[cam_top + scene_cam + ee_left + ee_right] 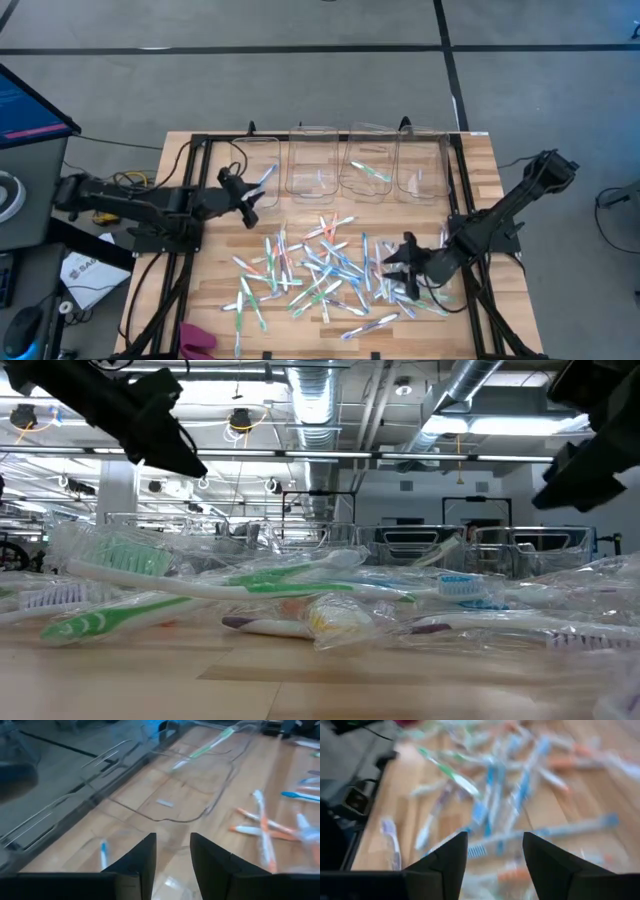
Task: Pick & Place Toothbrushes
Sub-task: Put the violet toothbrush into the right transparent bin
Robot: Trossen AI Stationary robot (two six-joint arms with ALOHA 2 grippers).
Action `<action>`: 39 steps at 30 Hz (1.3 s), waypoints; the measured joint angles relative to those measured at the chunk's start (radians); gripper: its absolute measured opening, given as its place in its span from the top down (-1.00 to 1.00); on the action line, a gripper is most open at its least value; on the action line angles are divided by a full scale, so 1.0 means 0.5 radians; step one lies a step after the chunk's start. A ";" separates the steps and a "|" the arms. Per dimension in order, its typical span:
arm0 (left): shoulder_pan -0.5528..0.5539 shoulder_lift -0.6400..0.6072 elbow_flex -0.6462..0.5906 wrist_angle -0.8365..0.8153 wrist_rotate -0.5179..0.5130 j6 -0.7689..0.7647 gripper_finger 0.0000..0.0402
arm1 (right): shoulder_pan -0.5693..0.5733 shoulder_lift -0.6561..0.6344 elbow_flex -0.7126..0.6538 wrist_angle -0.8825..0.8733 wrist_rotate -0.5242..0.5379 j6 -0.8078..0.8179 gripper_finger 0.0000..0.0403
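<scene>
The right tool, fingers apart and empty, hangs over the right edge of the toothbrushes. They look light, stiff, slim and slippery in clear wrappers; grip one mid-handle. Whitish handles carry blue, orange or green accents, heaped mid-tabletop. The left tool, fingers narrowly apart, is at the leftmost clear bin.

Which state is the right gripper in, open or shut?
Open: the right gripper shows a clear gap between its fingers above the toothbrushes, holding nothing.
</scene>
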 joint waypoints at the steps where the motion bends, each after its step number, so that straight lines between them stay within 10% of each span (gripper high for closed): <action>1: -0.013 0.000 0.000 0.008 0.000 0.000 0.45 | -0.001 -0.007 0.034 -0.102 -0.021 0.102 0.12; 16: -0.042 0.039 0.000 0.052 -0.002 0.000 0.46 | -0.159 -0.031 0.286 -0.394 -0.620 0.676 0.31; 39: -0.042 0.039 0.000 0.072 -0.002 0.067 0.47 | -0.290 -0.029 0.286 -0.394 -0.754 0.635 -0.16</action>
